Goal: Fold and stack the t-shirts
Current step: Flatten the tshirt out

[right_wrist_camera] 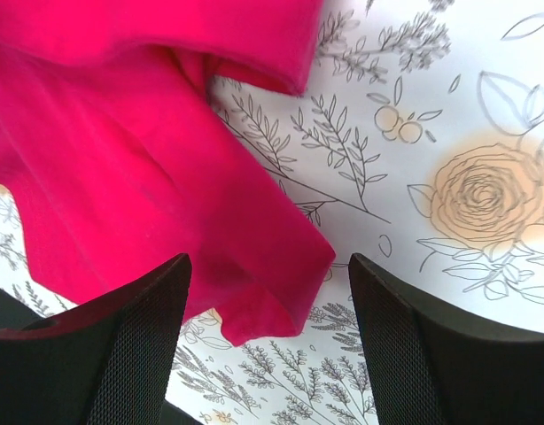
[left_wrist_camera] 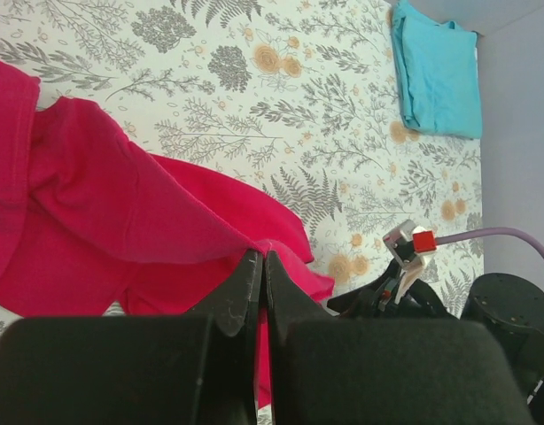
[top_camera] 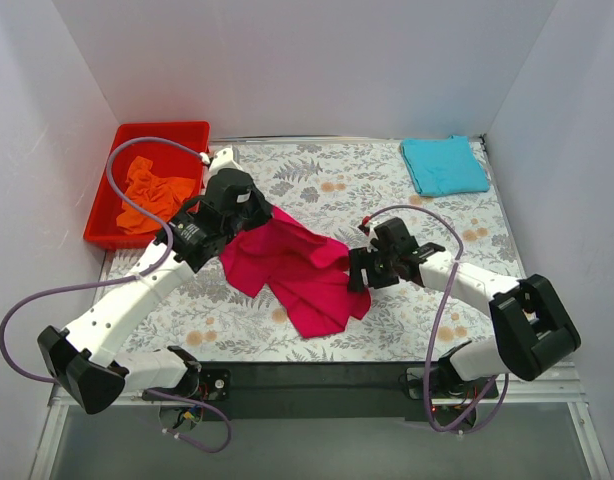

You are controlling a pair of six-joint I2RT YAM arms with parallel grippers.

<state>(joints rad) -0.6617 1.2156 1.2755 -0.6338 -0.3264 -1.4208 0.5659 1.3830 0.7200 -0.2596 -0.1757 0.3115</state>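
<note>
Floral table (top_camera: 337, 190): crimson-pink t-shirt (top_camera: 292, 265) lies crumpled mid-table. Your left pincer (left_wrist_camera: 261, 261) is clamped on its edge; right pincer (right_wrist_camera: 268, 266) gapes over a corner. Pinch that corner, then spread both arms flat.

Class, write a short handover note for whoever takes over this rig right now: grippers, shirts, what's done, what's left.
Left gripper: shut on the pink shirt, one edge raised.
Right gripper: open, a corner of that shirt between its fingers, not gripped.
Turquoise shirt: folded, far right corner.
Orange shirt: crumpled in the red bin.
Done: turquoise folded.
Left: fold pink and orange, stack all three.
</note>
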